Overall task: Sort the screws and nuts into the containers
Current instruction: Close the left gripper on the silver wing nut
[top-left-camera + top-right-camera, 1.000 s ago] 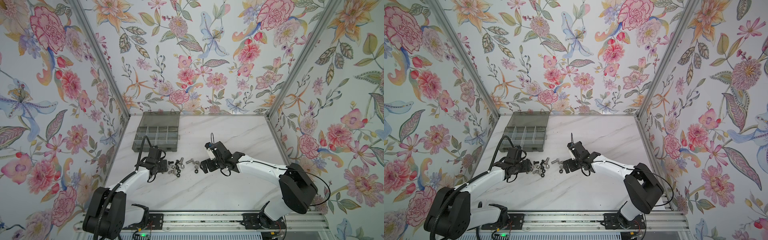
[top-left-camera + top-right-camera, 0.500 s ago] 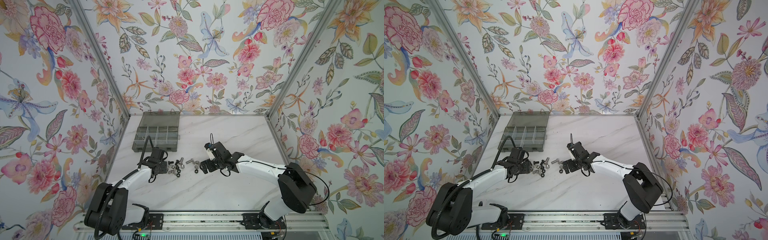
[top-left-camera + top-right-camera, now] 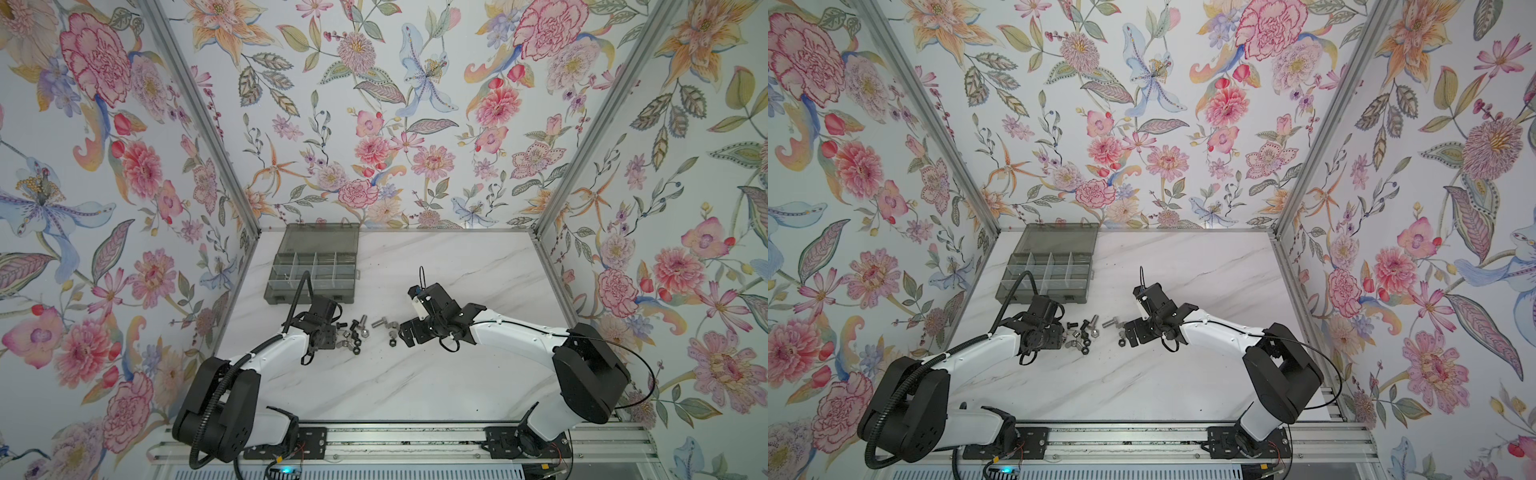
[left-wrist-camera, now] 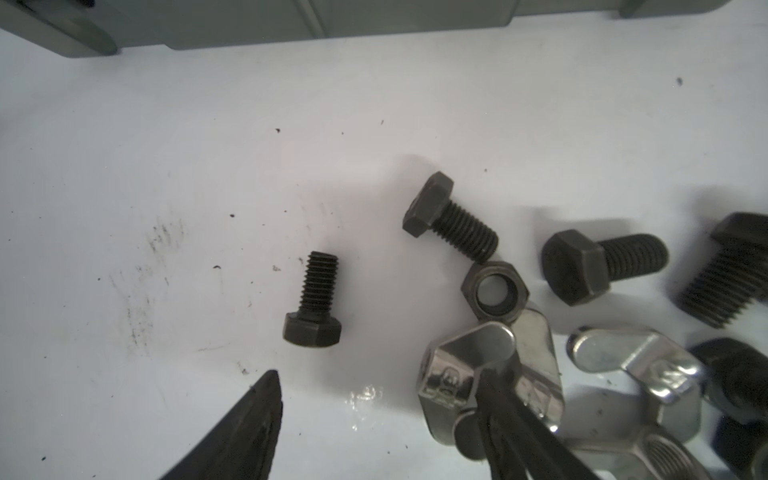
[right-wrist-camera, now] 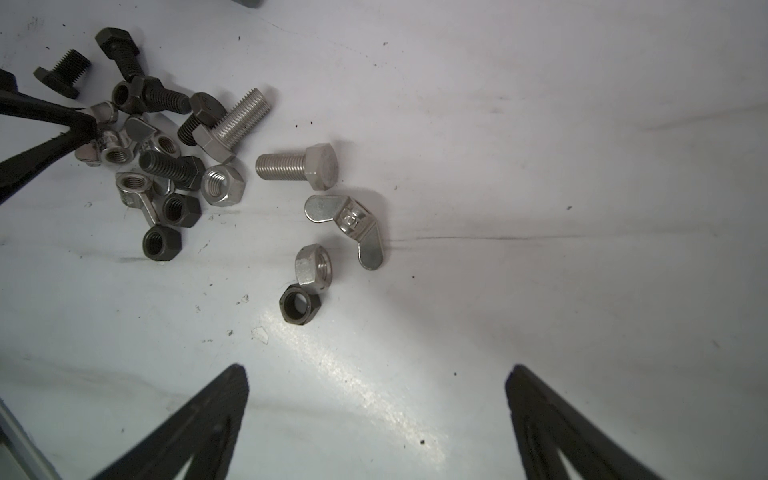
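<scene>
Screws (image 5: 297, 166) and nuts (image 5: 223, 185) on the table (image 3: 415, 382) before the containers (image 3: 312, 272)

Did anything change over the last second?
The left pincer crept slightly toward the pile, jaws open; one finger is now at a wing nut. Nothing was taken hold of or let go. The right pincer, also open, the pile and the box stayed put.
</scene>
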Controlling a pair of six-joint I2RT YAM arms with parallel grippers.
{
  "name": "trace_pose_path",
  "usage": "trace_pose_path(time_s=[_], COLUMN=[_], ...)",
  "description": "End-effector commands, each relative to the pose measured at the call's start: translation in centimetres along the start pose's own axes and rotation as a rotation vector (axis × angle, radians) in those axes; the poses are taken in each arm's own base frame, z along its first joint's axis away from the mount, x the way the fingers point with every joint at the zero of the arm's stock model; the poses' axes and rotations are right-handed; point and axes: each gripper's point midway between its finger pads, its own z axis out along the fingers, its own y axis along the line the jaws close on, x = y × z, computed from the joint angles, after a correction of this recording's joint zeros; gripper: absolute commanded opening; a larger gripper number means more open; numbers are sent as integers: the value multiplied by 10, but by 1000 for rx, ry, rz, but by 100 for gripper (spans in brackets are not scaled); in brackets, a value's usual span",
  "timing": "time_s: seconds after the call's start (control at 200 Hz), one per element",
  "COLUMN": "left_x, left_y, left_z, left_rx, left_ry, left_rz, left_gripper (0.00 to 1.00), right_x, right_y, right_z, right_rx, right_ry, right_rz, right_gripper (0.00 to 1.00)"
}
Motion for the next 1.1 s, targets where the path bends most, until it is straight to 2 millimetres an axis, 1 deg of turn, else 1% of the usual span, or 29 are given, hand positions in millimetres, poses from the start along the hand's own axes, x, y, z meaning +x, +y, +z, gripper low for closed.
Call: trace_pose_path(time_s=[0.0, 0.115, 0.265, 0.676, 0.816, 0.951, 1.091], left_x=[-3, -2, -1, -8, -7, -6, -6], left_y=[-1, -6, -7, -17, -20, -20, -22], left_z=[-3, -1, -1, 0, 3, 5, 9], left_rx=[-12, 7, 8, 23, 27, 20, 25], left_ry=[0, 3, 4, -11, -3, 0, 1], left_rz=[5, 6, 3, 11, 16, 17, 18], left_gripper=[74, 70, 65, 63, 62, 58, 56], right_x=[-4, -4, -3, -3, -2, -3, -3], right_y=[5, 5, 4, 4, 3, 3, 3], right_z=[1, 1, 2, 2, 3, 3, 3], right_rx=[-5, -5, -4, -3, 2, 1, 2], right_ry=[-1, 1, 2, 3, 5, 3, 4], right_rz=[5, 4, 4, 5, 4, 4, 2], right_gripper=[99, 99, 99, 99, 99, 99, 99])
